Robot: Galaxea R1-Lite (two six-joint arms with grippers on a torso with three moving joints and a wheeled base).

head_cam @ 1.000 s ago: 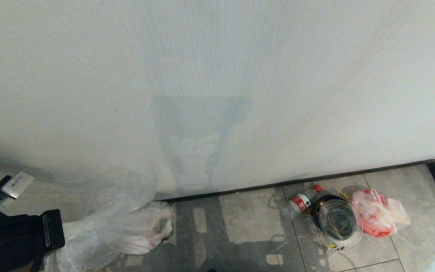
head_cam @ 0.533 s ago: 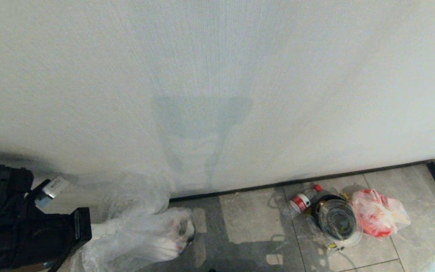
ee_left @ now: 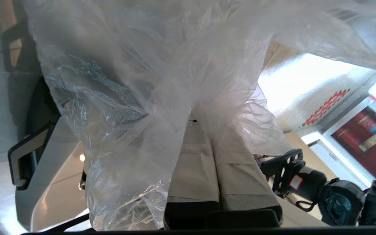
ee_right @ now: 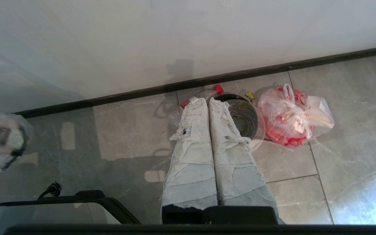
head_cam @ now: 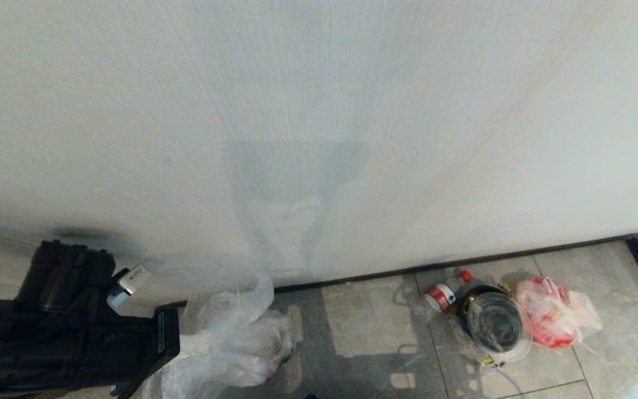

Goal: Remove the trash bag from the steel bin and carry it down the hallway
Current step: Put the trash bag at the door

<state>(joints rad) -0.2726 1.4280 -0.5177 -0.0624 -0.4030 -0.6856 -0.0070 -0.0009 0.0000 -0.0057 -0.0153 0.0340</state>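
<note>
The left tool (ee_left: 204, 130), tips pressed together, clamps the thin, clear, crinkled plastic trash bag (head_cam: 230, 338) above the grey marbled hallway floor (head_cam: 363, 327); the right tool (ee_right: 207, 104) hangs closed, empty, over litter

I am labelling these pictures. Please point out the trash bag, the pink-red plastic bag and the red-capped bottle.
trash bag (head_cam: 230, 338): head view, crinkled middle.
pink-red plastic bag (head_cam: 554, 313): head view, bulging middle.
red-capped bottle (head_cam: 442, 295): head view, red and white label.

The trash bag (ee_left: 148, 98) hides the left pincer's (ee_left: 204, 130) tips; bag contents blurred.
</note>
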